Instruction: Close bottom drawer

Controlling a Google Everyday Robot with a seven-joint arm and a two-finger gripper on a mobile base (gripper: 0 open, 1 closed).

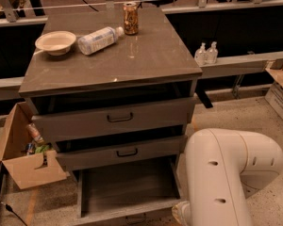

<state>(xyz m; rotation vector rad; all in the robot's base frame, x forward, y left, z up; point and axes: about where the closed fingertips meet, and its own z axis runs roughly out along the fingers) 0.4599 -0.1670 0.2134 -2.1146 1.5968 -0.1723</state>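
The bottom drawer [127, 185] is the lowest of the cabinet's three grey-brown drawers. It stands pulled far out, its shallow tray empty, and its low front [125, 214] reaches the bottom edge of the view. The middle drawer [127, 152] and the top drawer [120, 118] above it are each out a little and carry black handles. My white arm [226, 173] fills the lower right, just right of the open drawer. The gripper is low in the view, at the arm's lower end [179, 214].
On the cabinet top [146, 55] stand a bowl [55, 42], a lying plastic bottle [98, 39] and a can [130, 18]. An open cardboard box [26, 159] sits on the floor left of the cabinet. Two small bottles [206, 53] stand on a ledge at the right.
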